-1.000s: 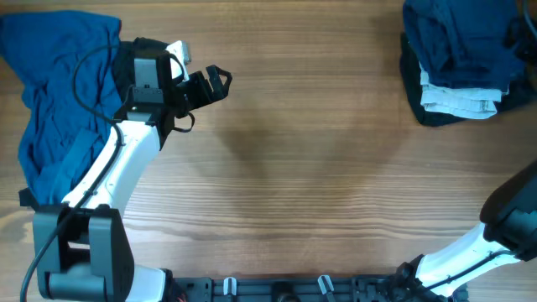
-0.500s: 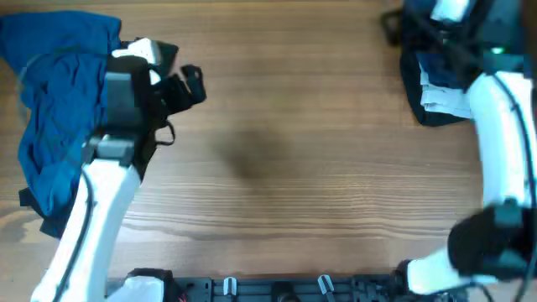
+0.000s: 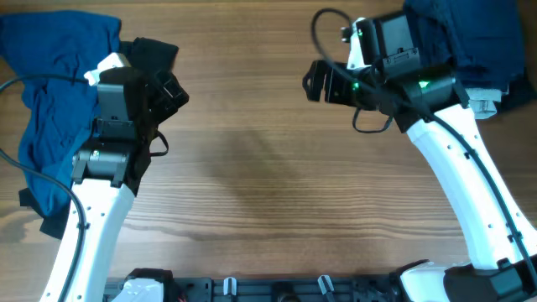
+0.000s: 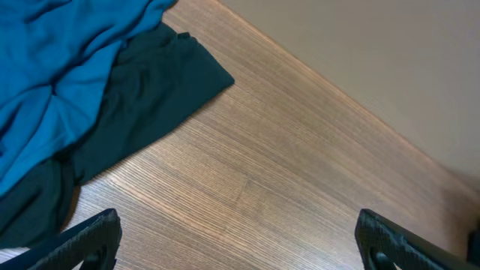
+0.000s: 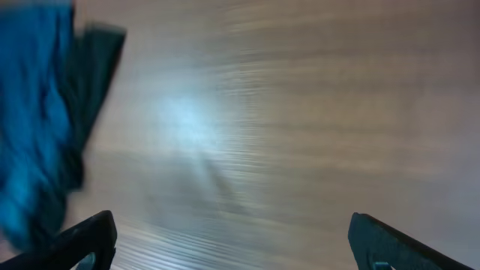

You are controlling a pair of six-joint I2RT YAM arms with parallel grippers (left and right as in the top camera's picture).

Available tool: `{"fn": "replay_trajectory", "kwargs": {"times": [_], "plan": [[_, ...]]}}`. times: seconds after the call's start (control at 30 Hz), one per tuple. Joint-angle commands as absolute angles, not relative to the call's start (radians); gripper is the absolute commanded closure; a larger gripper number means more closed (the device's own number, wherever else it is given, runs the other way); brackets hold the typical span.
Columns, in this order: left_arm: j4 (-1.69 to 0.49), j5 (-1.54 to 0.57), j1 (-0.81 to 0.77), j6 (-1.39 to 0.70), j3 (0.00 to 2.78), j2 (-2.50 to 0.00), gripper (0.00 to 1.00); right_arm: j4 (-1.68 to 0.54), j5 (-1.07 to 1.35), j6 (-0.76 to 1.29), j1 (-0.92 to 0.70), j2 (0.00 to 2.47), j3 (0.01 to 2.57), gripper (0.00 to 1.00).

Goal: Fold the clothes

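A bright blue garment [image 3: 50, 109] lies crumpled at the table's far left, with a black piece [image 3: 156, 50] sticking out from under it. Both show in the left wrist view, blue [image 4: 60, 60] and black [image 4: 150, 97]. My left gripper [image 3: 174, 86] is open and empty over bare wood just right of them [image 4: 236, 247]. My right gripper [image 3: 315, 81] is open and empty above the table's upper middle [image 5: 232, 247]. Its view is blurred, with the blue garment [image 5: 30, 112] at the left.
A stack of folded dark navy clothes [image 3: 482, 42] sits at the back right corner, with a pale piece [image 3: 485, 104] showing at its lower edge, partly behind my right arm. The wooden table [image 3: 268, 184] spans the view.
My right arm has swung in from the right edge, over the folded stack, to the upper middle. My left gripper has drawn back left toward the blue garment.
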State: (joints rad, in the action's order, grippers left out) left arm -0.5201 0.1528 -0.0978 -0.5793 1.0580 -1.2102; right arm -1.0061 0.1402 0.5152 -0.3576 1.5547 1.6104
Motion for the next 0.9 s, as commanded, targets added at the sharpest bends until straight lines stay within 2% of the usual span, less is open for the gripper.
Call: {"fn": "replay_trajectory", "kwargs": {"times": [0.0,0.1,0.23,0.3,0.37,0.43,0.47,0.57,0.63,0.7,0.87], "plan": [[-0.518,0.169,-0.099,-0.592,1.061,-1.212,0.00,-1.015,0.095,0.905,-0.359,1.549,1.616,0.00],[-0.518,0.169,-0.099,-0.592,1.061,-1.212,0.00,-1.019,0.026,0.889,-0.355,1.549,1.615,0.00],[-0.518,0.169,-0.099,-0.592,1.061,-1.212,0.00,-1.065,-0.283,0.890,-0.361,1.546,1.581,0.00],[-0.518,0.169,-0.099,-0.592,1.061,-1.212,0.00,-1.019,-0.349,0.871,-0.362,1.484,1.525,0.00],[-0.518,0.169,-0.099,-0.592,1.061,-1.212,0.00,-0.836,-0.254,0.538,-0.343,1.370,1.431,0.00],[-0.518,0.170,-0.099,-0.592,1.061,-1.212,0.00,-0.658,-0.039,0.217,-0.283,1.235,1.306,0.00],[-0.518,0.170,-0.099,-0.592,1.061,-1.212,0.00,-0.609,0.041,0.179,-0.233,1.158,1.234,0.00],[-0.518,0.169,-0.099,-0.592,1.061,-1.212,0.00,-0.542,0.129,0.242,-0.098,0.947,1.023,0.01],[-0.518,0.169,-0.099,-0.592,1.061,-1.212,0.00,-0.493,0.156,0.156,-0.044,0.778,0.841,0.00],[-0.518,0.169,-0.099,-0.592,1.061,-1.212,0.00,-0.420,0.195,0.015,-0.022,0.599,0.649,0.00],[-0.518,0.169,-0.099,-0.592,1.061,-1.212,0.00,-0.104,0.250,0.008,-0.015,0.297,0.249,0.00]]}}
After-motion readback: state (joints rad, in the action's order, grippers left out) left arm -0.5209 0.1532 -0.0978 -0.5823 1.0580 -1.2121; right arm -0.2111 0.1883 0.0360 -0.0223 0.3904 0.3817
